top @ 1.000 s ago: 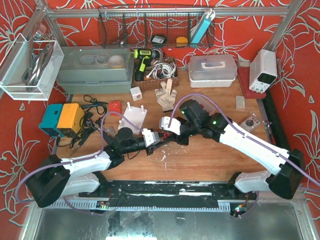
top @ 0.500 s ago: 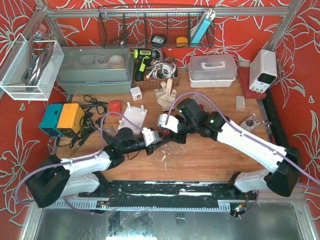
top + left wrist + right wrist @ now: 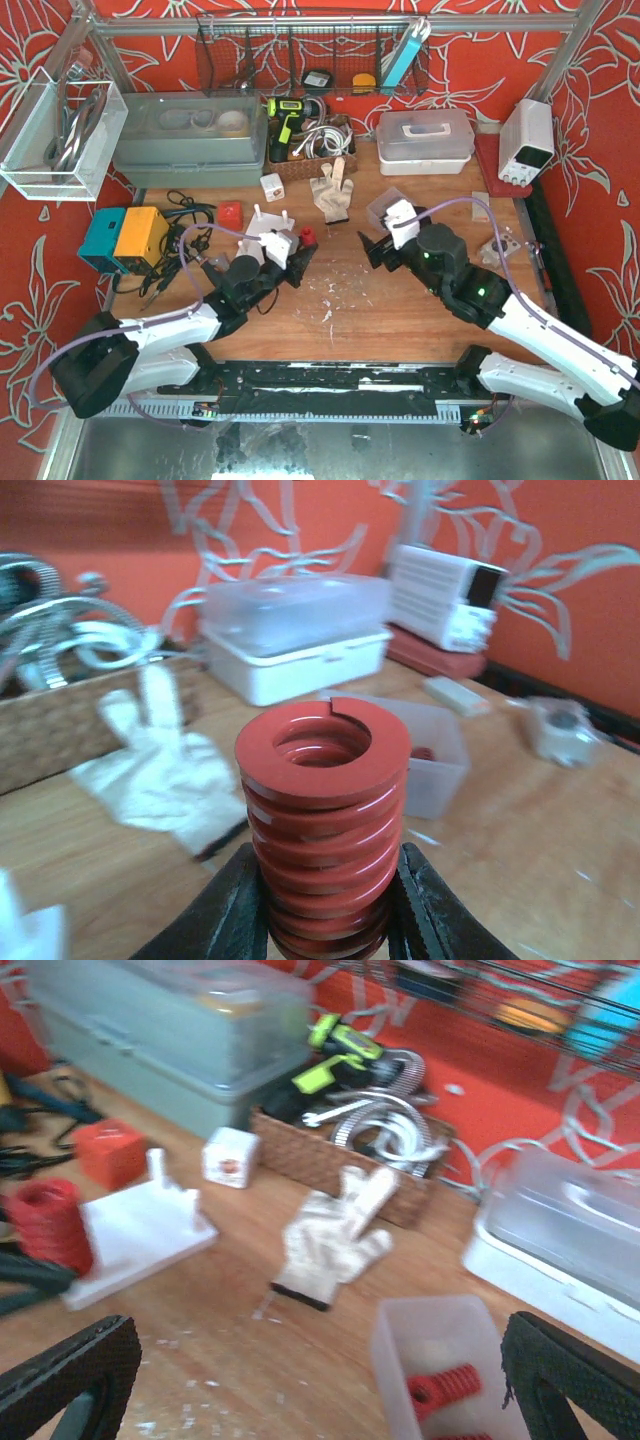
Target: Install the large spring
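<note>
Over wooden table [image 3: 400, 310], left claw [image 3: 328, 910] clamps large spring [image 3: 322, 800] beside white base [image 3: 140, 1235].

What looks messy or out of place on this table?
White flecks lie scattered on the wooden table between the arms, like shavings. A white glove lies loose beside the wicker basket. The red spring sits straight in the left pincer.

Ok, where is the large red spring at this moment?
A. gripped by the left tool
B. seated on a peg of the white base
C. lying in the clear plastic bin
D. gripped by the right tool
A: the left wrist view shows the large red spring clamped upright in the left tool, while the right tool is open with nothing in it.
</note>
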